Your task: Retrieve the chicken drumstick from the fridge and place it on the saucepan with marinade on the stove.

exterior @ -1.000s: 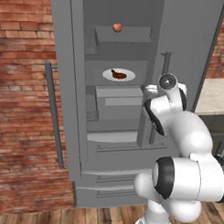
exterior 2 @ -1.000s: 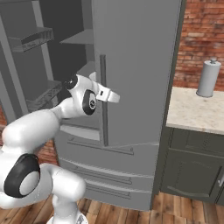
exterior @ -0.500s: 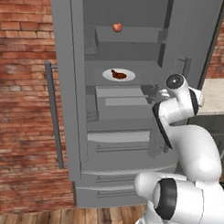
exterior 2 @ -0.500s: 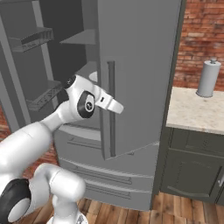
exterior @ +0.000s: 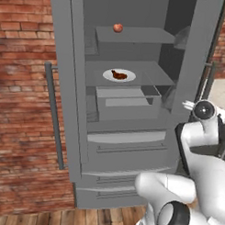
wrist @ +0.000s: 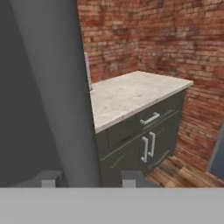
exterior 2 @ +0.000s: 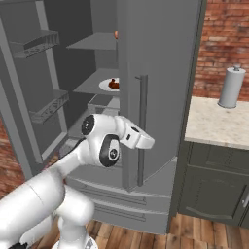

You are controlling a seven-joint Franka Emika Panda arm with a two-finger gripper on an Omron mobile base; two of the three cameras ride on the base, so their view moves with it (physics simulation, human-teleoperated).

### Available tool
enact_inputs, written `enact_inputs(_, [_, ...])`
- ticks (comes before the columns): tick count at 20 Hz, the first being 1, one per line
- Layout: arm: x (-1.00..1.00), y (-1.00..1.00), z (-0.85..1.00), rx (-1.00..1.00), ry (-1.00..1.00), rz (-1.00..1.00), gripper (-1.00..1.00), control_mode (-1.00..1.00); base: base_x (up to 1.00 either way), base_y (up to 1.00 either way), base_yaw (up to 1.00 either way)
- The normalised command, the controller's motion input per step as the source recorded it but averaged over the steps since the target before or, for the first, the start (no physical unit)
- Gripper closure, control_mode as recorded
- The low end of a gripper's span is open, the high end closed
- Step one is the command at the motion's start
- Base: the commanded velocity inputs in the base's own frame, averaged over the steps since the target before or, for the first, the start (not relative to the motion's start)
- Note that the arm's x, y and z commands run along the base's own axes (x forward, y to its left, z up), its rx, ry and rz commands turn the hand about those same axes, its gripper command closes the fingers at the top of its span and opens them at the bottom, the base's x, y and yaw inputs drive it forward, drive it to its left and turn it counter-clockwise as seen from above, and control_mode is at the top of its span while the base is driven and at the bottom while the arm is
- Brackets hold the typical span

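**Fridge open, gripper at right door handle, drumstick on plate inside**

Fridge (exterior: 127,147) with both upper doors swung out. Left door edge-on in the left base view, its bar handle (exterior: 53,117) facing the brick wall (exterior: 19,83). Right door (exterior 2: 160,73) standing out between the interior and the tabletop (exterior 2: 219,124), just beside it, narrowing the room on that side. Open gap between the two doors, straight in to the shelves. Wooden floor (exterior 2: 204,233) bare in front of the lower drawers (exterior: 123,190).

Gripper (exterior 2: 142,141) at the right door's vertical bar handle (exterior 2: 142,107), about mid-height. In the hand view, gripper (wrist: 89,178) with that grey bar running down between its fingertips (wrist: 131,178); a sliver of space on one side, so cannot tell whether clamped on the bar or loose around it.

Inside: chicken drumstick (exterior: 118,75) lying on a white plate (exterior: 108,76) on the middle shelf (exterior: 157,74), away from the shelf's front edge. Red apple (exterior: 117,27) on the top shelf (exterior: 144,35). Closed grey bin (exterior: 126,103) under the plate's shelf. Door racks (exterior 2: 34,44) on the left door.

Paper towel roll (exterior 2: 230,87) upright on the tabletop near the wall. Dark cabinet (wrist: 144,140) below with shut doors.
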Motion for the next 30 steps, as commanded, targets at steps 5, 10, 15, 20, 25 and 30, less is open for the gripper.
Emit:
enact_inputs(5, [-0.46, 0.09, 0.58, 0.18, -0.03, 0.15, -1.00, -1.00, 0.00, 0.00, 0.00])
enact_inputs(10, [-0.54, 0.59, 1.00, 0.03, 0.04, 0.02, -1.00, -1.00, 0.00, 0.00, 0.00])
enact_inputs(15, [-0.25, 0.84, 0.99, 0.00, 0.19, 0.00, -1.00, -1.00, 0.00, 0.00, 0.00])
enact_inputs(20, [0.22, 0.81, 0.47, 0.00, 0.18, 0.00, -1.00, -1.00, 0.00, 0.00, 0.00])
enact_inputs(25, [0.62, 0.26, 0.00, 0.00, 0.01, 0.00, -1.00, -1.00, 0.00, 0.00, 0.00])
enact_inputs(30, [0.85, 0.00, -0.06, 0.00, 0.02, 0.00, -1.00, -1.00, 0.00, 0.00, 0.00])
